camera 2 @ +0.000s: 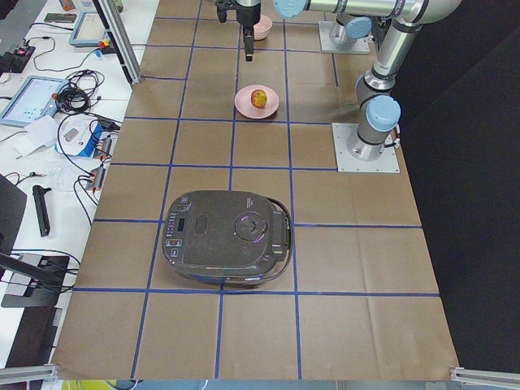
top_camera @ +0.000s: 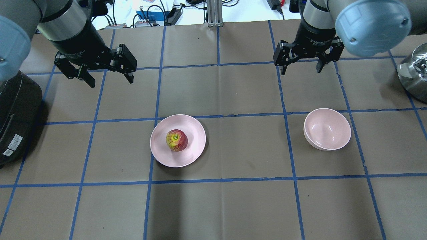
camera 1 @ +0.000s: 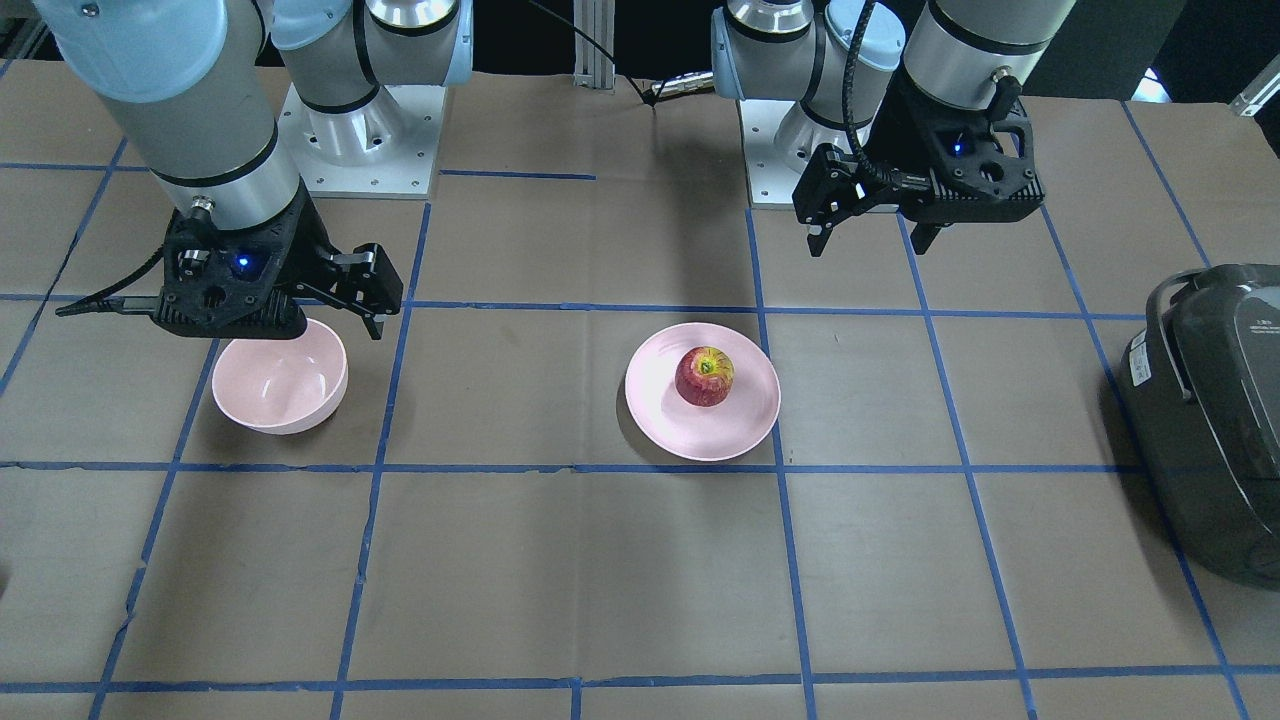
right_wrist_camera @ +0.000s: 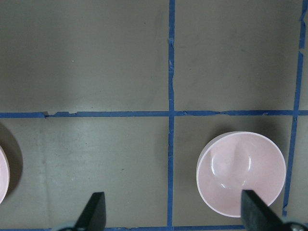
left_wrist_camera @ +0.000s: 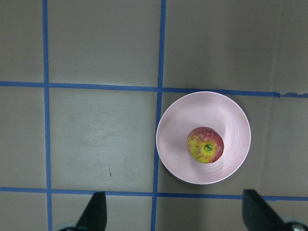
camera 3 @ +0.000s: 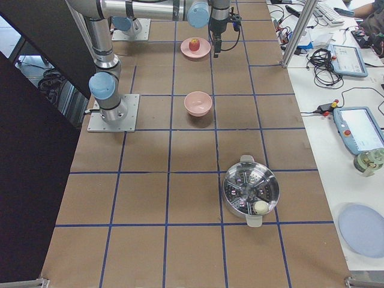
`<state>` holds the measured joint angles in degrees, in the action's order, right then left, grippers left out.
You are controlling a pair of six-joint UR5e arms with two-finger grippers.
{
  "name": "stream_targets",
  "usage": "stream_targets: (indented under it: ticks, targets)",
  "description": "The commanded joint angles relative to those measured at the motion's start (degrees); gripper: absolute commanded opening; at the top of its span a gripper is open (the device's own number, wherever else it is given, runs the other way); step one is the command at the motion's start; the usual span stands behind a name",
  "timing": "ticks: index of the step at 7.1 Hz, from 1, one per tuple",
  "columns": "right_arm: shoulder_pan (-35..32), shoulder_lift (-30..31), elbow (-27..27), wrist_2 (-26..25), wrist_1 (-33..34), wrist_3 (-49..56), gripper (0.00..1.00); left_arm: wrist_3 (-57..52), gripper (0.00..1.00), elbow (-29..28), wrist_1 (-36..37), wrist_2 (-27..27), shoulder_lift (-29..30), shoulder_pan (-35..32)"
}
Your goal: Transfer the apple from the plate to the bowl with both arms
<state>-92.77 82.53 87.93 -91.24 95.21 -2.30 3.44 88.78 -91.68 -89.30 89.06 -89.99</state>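
The red apple point(top_camera: 176, 140) with a yellow-green top sits on the flat pink plate point(top_camera: 193, 133) near the table's middle. The deep pink bowl point(top_camera: 327, 128) stands empty to the right of it. My left gripper point(top_camera: 108, 80) is open and empty, raised behind and to the left of the plate. Its wrist view looks down on the apple point(left_wrist_camera: 205, 145) and the plate point(left_wrist_camera: 173, 139). My right gripper point(top_camera: 302, 69) is open and empty, raised behind the bowl. Its wrist view shows the bowl point(right_wrist_camera: 240, 173) at lower right.
A black rice cooker point(top_camera: 13, 116) stands at the table's left end. A steel pot point(top_camera: 413, 73) stands at the right end. Blue tape lines grid the brown table cover. The robot bases point(camera 1: 360, 150) are bolted at the back.
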Motion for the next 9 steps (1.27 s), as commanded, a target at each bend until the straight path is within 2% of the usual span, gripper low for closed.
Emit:
stream_targets:
  ticks: [1, 8, 9]
  targets:
    - [0.2, 0.0, 0.1, -0.3, -0.1, 0.1, 1.0, 0.0, 1.0, -0.2, 0.0, 0.0, 0.1, 0.0]
    - [0.5, -0.1, 0.2, -0.4, -0.3, 0.6, 1.0, -0.3, 1.0, 0.1, 0.4, 0.7, 0.5, -0.5]
    - [0.0, -0.1, 0.2, -0.3, 0.0, 0.5, 1.0, -0.3, 1.0, 1.5, 0.2, 0.6, 1.5, -1.8]
